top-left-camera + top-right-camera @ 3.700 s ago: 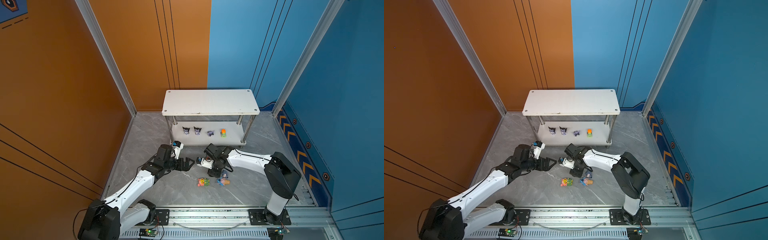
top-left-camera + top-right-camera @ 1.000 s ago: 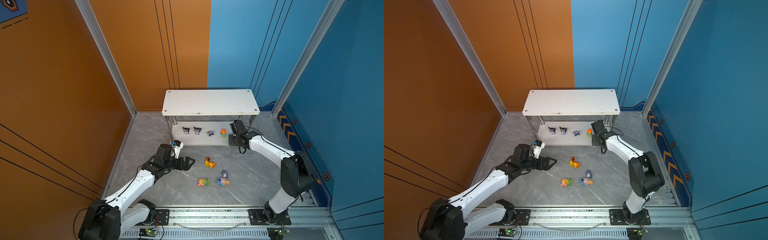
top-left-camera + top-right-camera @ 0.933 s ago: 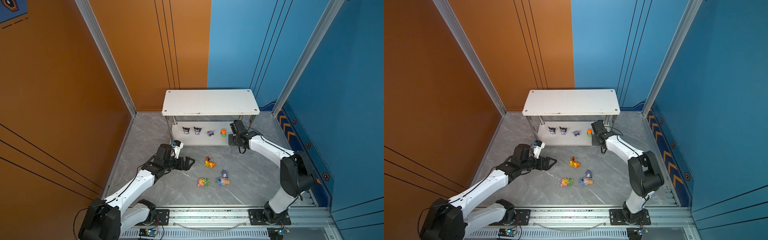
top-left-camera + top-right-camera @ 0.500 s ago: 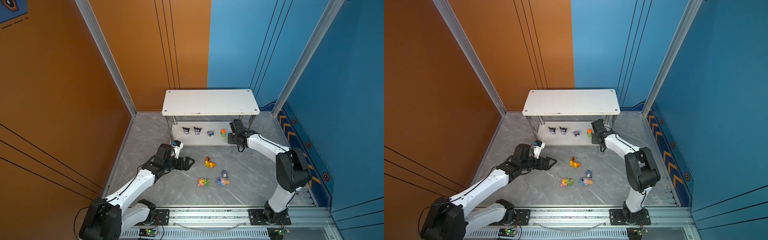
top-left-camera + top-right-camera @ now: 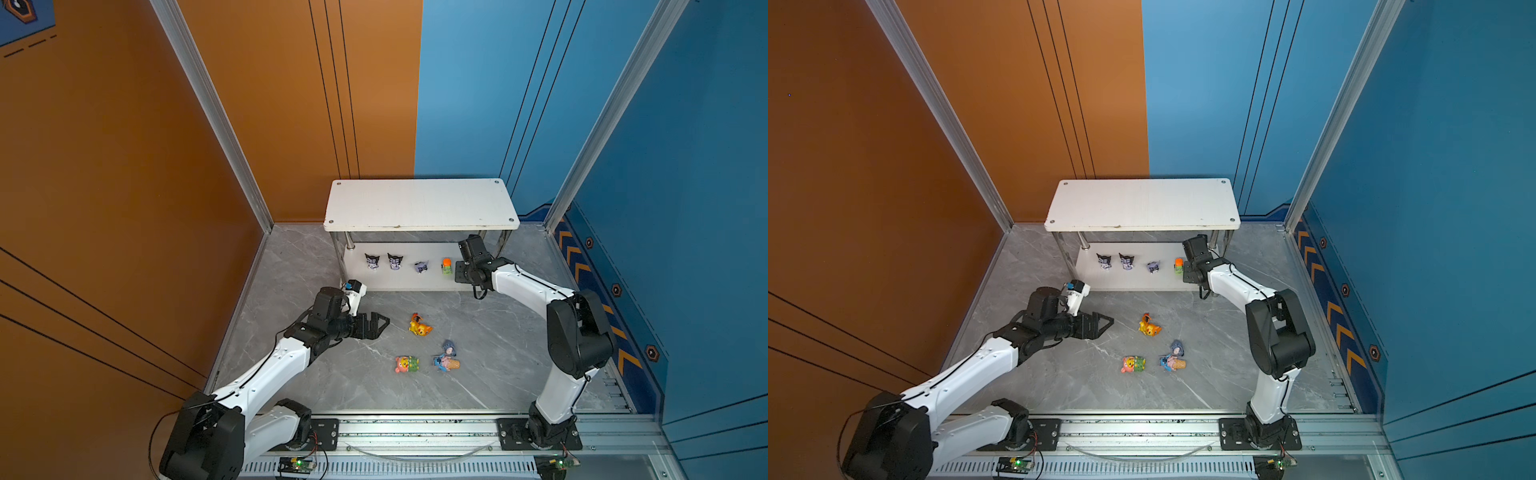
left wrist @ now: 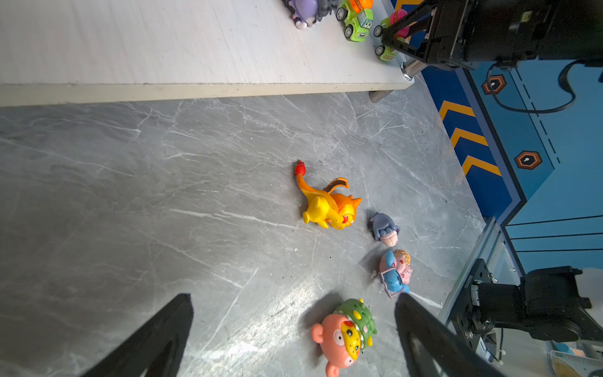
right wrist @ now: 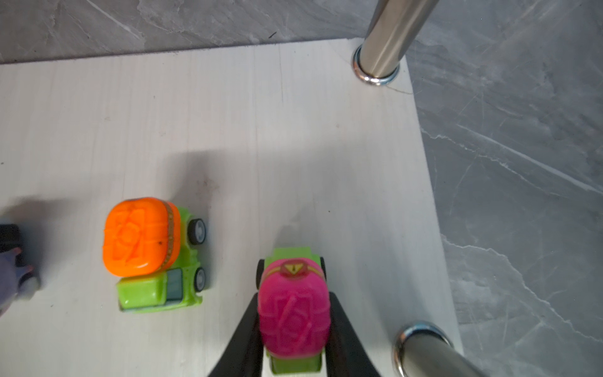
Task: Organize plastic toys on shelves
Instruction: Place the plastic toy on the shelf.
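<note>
The shelves (image 5: 419, 203) stand at the back. At the right end of the lower board (image 7: 228, 130), my right gripper (image 7: 293, 303) is shut on a green car with a pink top (image 7: 293, 313); whether it touches the board I cannot tell. Beside it sit a green car with an orange top (image 7: 143, 238), a purple figure (image 5: 421, 266) and two black-purple horned ones (image 5: 372, 261). My left gripper (image 5: 376, 326) hangs open over the floor. Beyond it lie the orange dragon (image 5: 419, 326), grey donkey (image 5: 449, 345), blue one on a cone (image 5: 445, 363) and pink-yellow one (image 6: 346, 329).
Chrome legs (image 7: 388, 36) stand at the lower board's corners, close to my right gripper. The top board hangs over the lower one. Orange and blue walls close in the grey marble floor (image 5: 332, 374). A metal rail (image 5: 415, 428) runs along the front.
My right gripper has gone from beside the floor toys to the lower shelf's right end, uncovering the orange dragon. Over the last second it only edged. The left arm stays put.
</note>
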Controlling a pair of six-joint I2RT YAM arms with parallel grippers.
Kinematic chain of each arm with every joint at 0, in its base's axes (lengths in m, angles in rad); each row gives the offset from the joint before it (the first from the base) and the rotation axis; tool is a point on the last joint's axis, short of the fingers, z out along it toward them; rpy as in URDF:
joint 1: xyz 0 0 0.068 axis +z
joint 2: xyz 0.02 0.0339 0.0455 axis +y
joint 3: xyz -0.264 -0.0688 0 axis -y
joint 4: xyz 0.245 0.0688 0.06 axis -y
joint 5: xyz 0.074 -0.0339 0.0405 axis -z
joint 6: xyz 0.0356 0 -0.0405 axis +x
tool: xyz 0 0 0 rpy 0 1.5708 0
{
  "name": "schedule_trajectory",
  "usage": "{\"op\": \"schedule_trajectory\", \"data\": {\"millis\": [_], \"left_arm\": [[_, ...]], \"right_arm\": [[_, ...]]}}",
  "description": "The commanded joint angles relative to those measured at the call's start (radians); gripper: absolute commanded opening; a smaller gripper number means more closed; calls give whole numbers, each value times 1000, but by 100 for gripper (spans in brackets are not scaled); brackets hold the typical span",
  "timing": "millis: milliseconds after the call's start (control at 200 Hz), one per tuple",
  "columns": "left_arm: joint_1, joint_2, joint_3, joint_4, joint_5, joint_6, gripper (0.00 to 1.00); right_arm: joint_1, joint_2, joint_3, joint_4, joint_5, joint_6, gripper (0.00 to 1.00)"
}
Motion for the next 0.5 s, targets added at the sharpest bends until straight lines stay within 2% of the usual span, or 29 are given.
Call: {"op": "schedule_trajectory", "data": {"millis": [0, 190, 496], "left_arm": [[11, 6, -13, 9, 25, -8, 98], [14, 10, -13, 12, 25, -8, 98], [16, 6, -13, 13, 28, -8, 98]], "right_arm": [[-11, 16, 27, 3, 34, 23, 30], [-22, 34, 43, 7, 30, 23, 31], [-30, 64, 89, -13, 19, 13, 42]]}}
